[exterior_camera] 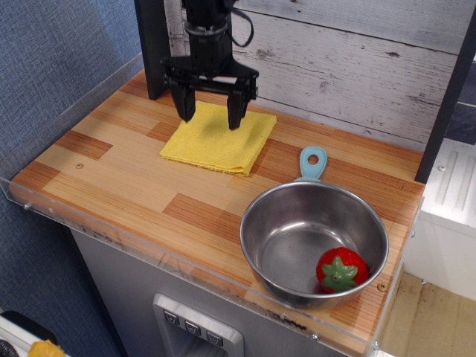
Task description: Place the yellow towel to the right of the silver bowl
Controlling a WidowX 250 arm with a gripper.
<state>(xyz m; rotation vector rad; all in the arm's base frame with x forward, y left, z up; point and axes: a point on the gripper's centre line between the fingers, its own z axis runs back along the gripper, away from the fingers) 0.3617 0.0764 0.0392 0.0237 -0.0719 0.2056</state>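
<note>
The yellow towel [220, 140] lies flat and folded on the wooden counter at the back, left of the bowl. The silver bowl [313, 241] with a light-blue handle [312, 163] stands at the front right corner. My black gripper [211, 117] hangs open just above the towel's far edge, one finger over its left part and one over its middle. Its fingers hold nothing. I cannot tell whether the fingertips touch the cloth.
A red strawberry toy [341, 270] lies inside the bowl. A clear plastic rim [149, 249] runs along the counter's front and left edges. A dark post [152, 44] stands at the back left beside the gripper. A white plank wall is behind.
</note>
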